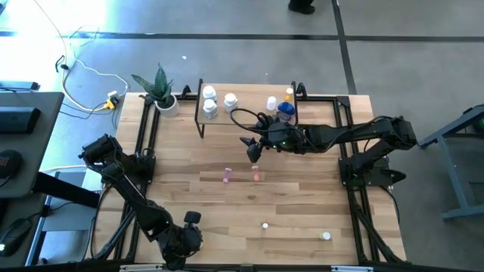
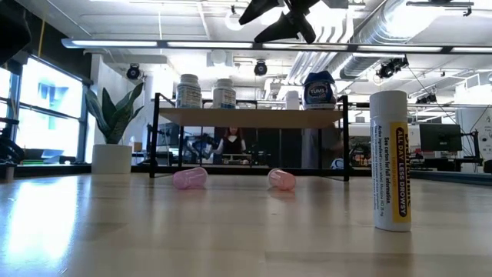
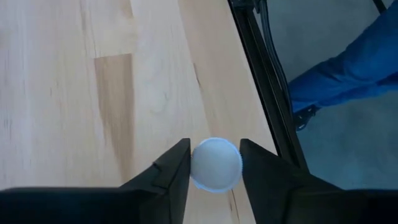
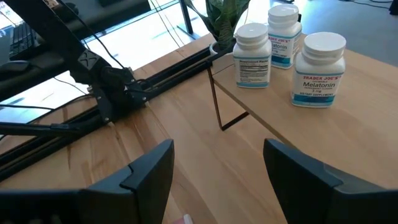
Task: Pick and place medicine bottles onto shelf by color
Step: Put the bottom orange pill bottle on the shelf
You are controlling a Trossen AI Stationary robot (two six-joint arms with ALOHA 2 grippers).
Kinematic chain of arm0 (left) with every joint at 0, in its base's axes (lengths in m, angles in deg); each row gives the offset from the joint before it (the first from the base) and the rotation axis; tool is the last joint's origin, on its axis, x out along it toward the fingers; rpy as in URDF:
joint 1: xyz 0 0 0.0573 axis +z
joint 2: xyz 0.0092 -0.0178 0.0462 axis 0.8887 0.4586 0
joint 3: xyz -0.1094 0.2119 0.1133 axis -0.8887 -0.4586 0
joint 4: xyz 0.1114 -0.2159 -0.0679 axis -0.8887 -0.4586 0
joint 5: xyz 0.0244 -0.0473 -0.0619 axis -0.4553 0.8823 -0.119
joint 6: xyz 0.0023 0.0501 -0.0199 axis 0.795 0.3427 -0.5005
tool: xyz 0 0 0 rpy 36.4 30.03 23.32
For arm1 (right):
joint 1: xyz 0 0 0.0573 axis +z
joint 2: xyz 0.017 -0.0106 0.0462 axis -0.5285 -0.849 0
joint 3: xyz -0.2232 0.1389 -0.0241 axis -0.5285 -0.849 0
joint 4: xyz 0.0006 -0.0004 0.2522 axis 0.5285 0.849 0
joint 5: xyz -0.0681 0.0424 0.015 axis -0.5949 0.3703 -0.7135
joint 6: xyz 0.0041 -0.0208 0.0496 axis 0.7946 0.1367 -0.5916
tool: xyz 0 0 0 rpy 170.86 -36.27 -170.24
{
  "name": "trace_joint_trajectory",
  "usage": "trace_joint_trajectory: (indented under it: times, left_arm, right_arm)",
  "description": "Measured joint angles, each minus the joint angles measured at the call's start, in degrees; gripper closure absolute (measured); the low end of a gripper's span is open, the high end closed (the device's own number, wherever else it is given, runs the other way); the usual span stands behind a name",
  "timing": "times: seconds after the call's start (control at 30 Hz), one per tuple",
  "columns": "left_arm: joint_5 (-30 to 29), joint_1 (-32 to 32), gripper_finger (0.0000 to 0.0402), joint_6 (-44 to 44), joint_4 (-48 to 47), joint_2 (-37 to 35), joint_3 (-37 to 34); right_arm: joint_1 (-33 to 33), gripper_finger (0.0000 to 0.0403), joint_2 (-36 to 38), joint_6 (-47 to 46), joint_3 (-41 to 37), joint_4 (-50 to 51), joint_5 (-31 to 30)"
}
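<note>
The shelf (image 1: 249,110) stands at the far edge of the wooden table (image 1: 189,200), just beside a potted plant (image 1: 161,91) at the table's far left corner; everything below is placed from that shelf. On its board stand 3 white bottles (image 4: 319,60) toward the plant end, and toward the other end a white bottle (image 1: 271,103), a white-capped orange one (image 1: 289,93) and a squat blue bottle (image 1: 285,111); in the low view the blue one reads TUMS (image 2: 319,90).

The right gripper (image 1: 254,150) hangs above the table just in front of the shelf, its arm reaching in from the right side; its fingers (image 4: 149,171) stand wide apart with nothing between them, and the 3 white bottles lie ahead of it. Below and a little nearer than that gripper, 2 pink bottles (image 1: 227,176) (image 1: 256,174) lie on their sides on the table, apart from each other, in front of the shelf's middle.

The left gripper (image 1: 189,224) is well away from the shelf, at the table's near edge on the left; its fingers (image 3: 171,177) stand narrow on either side of a white-capped bottle (image 3: 216,164), close against it; whether they press it I cannot tell.

2 more white bottles (image 1: 265,225) (image 1: 326,236) stand well in front of the shelf near the table's near edge, toward the right; the low view shows a tall white bottle with a yellow label (image 2: 390,160) upright close to the camera.
</note>
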Motion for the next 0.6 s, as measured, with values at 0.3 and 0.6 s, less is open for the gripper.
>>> trace_joint_trajectory:
  times: [0.3, 0.6]
  left_arm:
    - [0.0, 1.6, 0.0284, -1.4, -0.2, -0.2, 0.0]
    - [0.9, 7.3, 0.0284, 0.6, -1.4, -2.7, 0.0]
  right_arm:
    - [0.0, 0.0164, 0.0, -0.2, 0.0, 0.0, 0.0]
    - [-0.7, 0.0164, 1.1, -0.6, 0.0, 0.0, -0.6]
